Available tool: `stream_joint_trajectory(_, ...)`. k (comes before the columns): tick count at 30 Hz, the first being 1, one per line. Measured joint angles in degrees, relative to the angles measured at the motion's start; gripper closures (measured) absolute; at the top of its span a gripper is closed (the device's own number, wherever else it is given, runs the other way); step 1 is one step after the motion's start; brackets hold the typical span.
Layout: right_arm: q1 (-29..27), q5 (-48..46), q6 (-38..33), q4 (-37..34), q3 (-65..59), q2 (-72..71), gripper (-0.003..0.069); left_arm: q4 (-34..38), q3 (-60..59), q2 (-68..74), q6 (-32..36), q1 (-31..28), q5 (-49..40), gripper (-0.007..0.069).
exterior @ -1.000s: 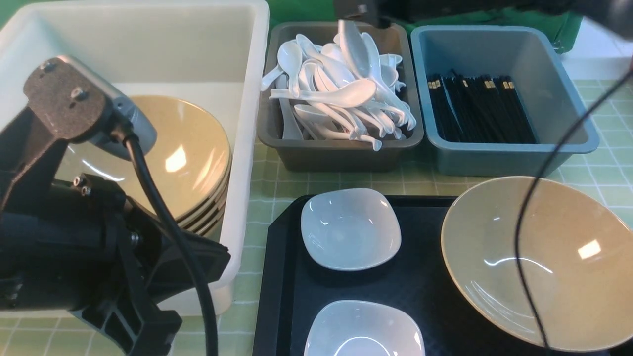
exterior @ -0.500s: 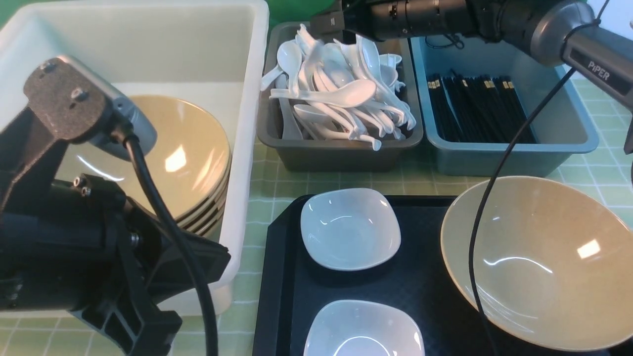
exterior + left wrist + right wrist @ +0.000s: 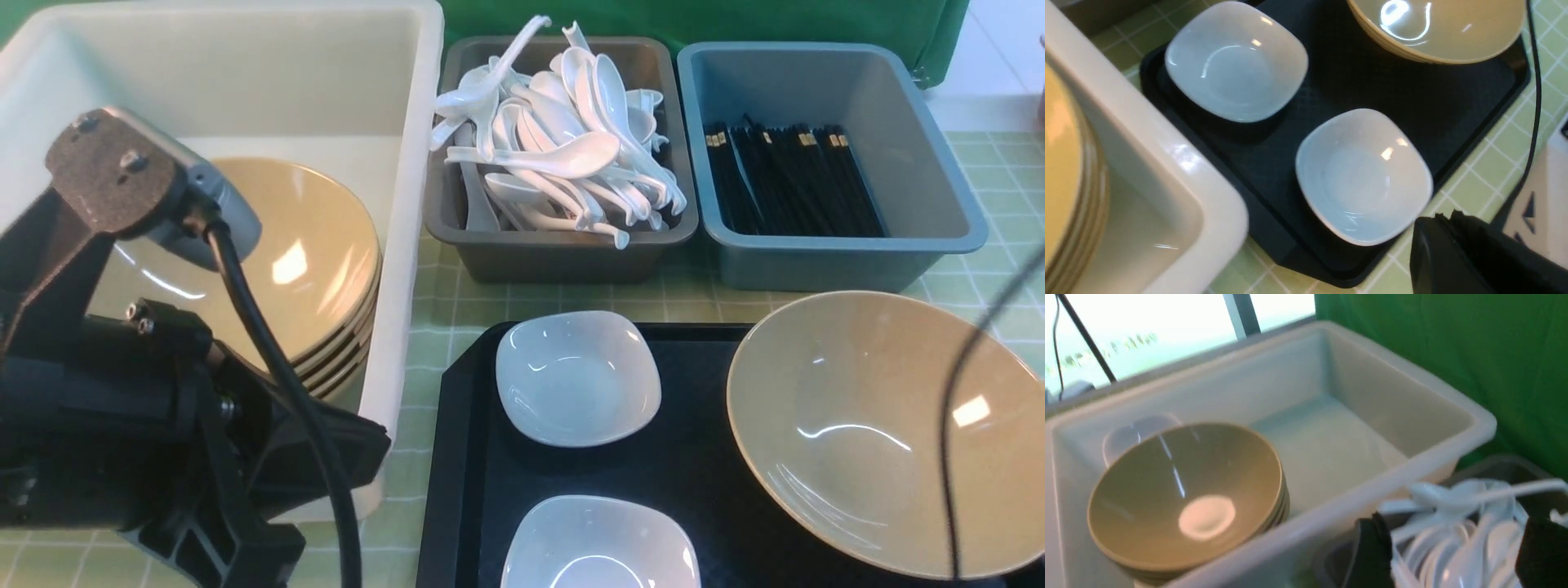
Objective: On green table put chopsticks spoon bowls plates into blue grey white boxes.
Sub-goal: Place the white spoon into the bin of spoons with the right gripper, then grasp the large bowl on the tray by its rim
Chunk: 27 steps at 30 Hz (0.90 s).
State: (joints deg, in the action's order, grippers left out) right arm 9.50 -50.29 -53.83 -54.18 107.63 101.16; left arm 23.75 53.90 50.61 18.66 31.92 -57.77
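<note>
The nearer square white dish [image 3: 1363, 175] sat on the black tray [image 3: 1355, 77], just beside the left pincer [image 3: 1447, 232], which was closed with nothing visible in it. The right pincer [image 3: 1453, 555] hung open, up and away from the spoons [image 3: 1437, 498] in the grey box [image 3: 563, 257], well apart from the dish. The left arm looked the nearer one for it.

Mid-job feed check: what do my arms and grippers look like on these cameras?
The left arm shows a black angular housing, a brownish metal bracket with screws, a silver-grey cylinder and a thick black cable. The left gripper is matte black. The right gripper has two black fingers; a thin black cable hangs at the front view's right. No markings visible.
</note>
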Motion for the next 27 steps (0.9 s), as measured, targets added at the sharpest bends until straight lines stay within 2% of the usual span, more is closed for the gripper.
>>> stream_joint_trajectory(1,0.28,-0.74,2.24,6.0,-5.29,-4.66,0.0195,1.51,-0.07,0.0,0.0,0.0,0.06,0.0626)
stream_joint_trajectory(3,0.72,-2.74,5.25,12.22,-9.39,-9.0,0.0194,3.6,-0.4,0.06,0.35,0.0,0.63,0.0626)
stream_joint_trajectory(5,0.92,-8.09,11.22,23.56,-15.81,-16.98,0.0193,6.78,-1.14,0.88,1.95,0.0,2.36,0.0626)
stream_joint_trajectory(6,0.92,-8.09,11.22,24.23,-16.29,-17.57,0.0193,7.0,-1.2,0.99,1.95,0.0,2.36,0.0626)
stream_joint_trajectory(7,0.75,-10.9,14.55,28.88,-20.13,-22.41,0.0193,8.8,-1.59,2.13,3.01,0.0,3.16,0.0626)
stream_joint_trajectory(8,0.53,-11.47,16.46,30.55,-22.22,-25.05,0.0193,9.36,-1.73,2.93,3.23,0.0,3.36,0.0626)
stream_joint_trajectory(14,0.2,-7.27,23.85,33.17,-40.9,-46.92,0.0193,14.49,-1.78,11.15,3.92,0.0,4.59,0.0618)
stream_joint_trajectory(17,0.2,-5.43,28.89,33.9,-49.1,-57.03,0.0193,15.25,-1.27,15.15,4.71,0.54,4.59,0.0571)
stream_joint_trajectory(22,0.2,-7.76,37.37,36.8,-56.71,-65.38,0.0193,15.2,5.39,24.8,3.87,6.23,6.02,0.0396)
stream_joint_trajectory(23,0.2,-8.02,37.51,36.85,-56.86,-65.59,0.0193,15.2,5.76,25.25,3.87,6.49,6.02,0.0386)
stream_joint_trajectory(24,0.2,-8.68,38.45,36.91,-57.56,-65.96,0.0193,15.2,8.77,28.73,1.93,8.34,6.71,0.0325)
stream_joint_trajectory(27,0.26,-7.88,39.83,36.91,-57.93,-66.21,0.0193,15.37,13.99,36.97,-2.68,9.39,7.53,0.0241)
